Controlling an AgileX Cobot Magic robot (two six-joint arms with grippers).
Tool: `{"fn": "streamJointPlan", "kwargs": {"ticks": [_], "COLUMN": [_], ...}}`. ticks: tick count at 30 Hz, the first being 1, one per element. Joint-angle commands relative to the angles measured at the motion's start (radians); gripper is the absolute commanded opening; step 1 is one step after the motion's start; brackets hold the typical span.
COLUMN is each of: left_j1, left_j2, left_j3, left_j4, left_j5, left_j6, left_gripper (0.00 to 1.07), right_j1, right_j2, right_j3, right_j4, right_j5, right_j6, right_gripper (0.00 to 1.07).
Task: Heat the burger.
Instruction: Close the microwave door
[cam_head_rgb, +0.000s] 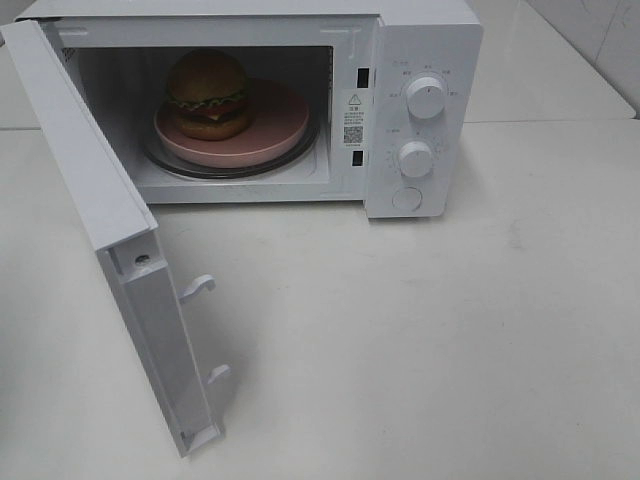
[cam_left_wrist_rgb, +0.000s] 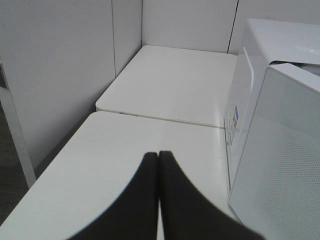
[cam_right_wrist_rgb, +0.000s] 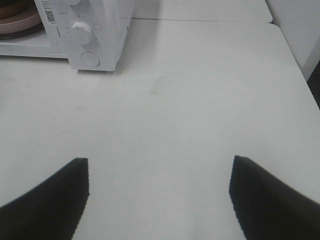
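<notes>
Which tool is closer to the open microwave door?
Left. The left tool, shut, sits close beside the door; the right tool, open, faces the bare counter right of the control panel from farther back.

The microwave (cam_head_rgb: 425, 40) is cut off at the high view's upper edge. The print on its sticker (cam_head_rgb: 354, 122) is too small to be read. In the right wrist view, burger (cam_right_wrist_rgb: 11, 7) and plate (cam_right_wrist_rgb: 22, 22) are cropped.
</notes>
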Motion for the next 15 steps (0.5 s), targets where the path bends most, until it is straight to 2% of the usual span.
{"fn": "streamJointPlan", "kwargs": {"ticks": [1, 2, 3, 4, 6, 7, 8, 9, 10, 11, 15], "left_j1": [-0.001, -0.001, -0.001, -0.001, -0.001, -0.001, -0.001, -0.001, -0.001, -0.001, -0.001], "left_j2": [0.039, 0.089, 0.118, 0.118, 0.221, 0.221, 0.247, 0.247, 0.294, 0.318, 0.391], "left_j3": [0.003, 0.003, 0.003, 0.003, 0.003, 0.003, 0.003, 0.003, 0.003, 0.003, 0.003], "left_j4": [0.099, 0.192, 0.251, 0.251, 0.482, 0.482, 0.535, 0.535, 0.605, 0.622, 0.645], "left_j5": [-0.064, -0.105, -0.127, -0.127, -0.202, -0.202, -0.222, -0.222, -0.261, -0.278, -0.357], "left_j6": [-0.073, -0.154, -0.21, -0.21, -0.451, -0.451, -0.504, -0.504, -0.56, -0.575, -0.581], "left_gripper": [0.0, 0.0, 0.0, 0.0, 0.0, 0.0, 0.0, 0.0, 0.0, 0.0, 0.0], "right_j1": [-0.006, -0.006, -0.006, -0.006, -0.006, -0.006, -0.006, -0.006, -0.006, -0.006, -0.006], "right_j2": [-0.028, -0.028, -0.028, -0.028, -0.028, -0.028, -0.028, -0.028, -0.028, -0.028, -0.028], "right_j3": [0.0, 0.0, 0.0, 0.0, 0.0, 0.0, 0.0, 0.0, 0.0, 0.0, 0.0], "right_j4": [0.001, 0.001, 0.001, 0.001, 0.001, 0.001, 0.001, 0.001, 0.001, 0.001, 0.001], "right_j5": [-0.006, -0.006, -0.006, -0.006, -0.006, -0.006, -0.006, -0.006, -0.006, -0.006, -0.006], "right_j6": [0.0, 0.0, 0.0, 0.0, 0.0, 0.0, 0.0, 0.0, 0.0, 0.0, 0.0], "right_gripper": [0.75, 0.75, 0.75, 0.75, 0.75, 0.75, 0.75, 0.75, 0.75, 0.75, 0.75]}}
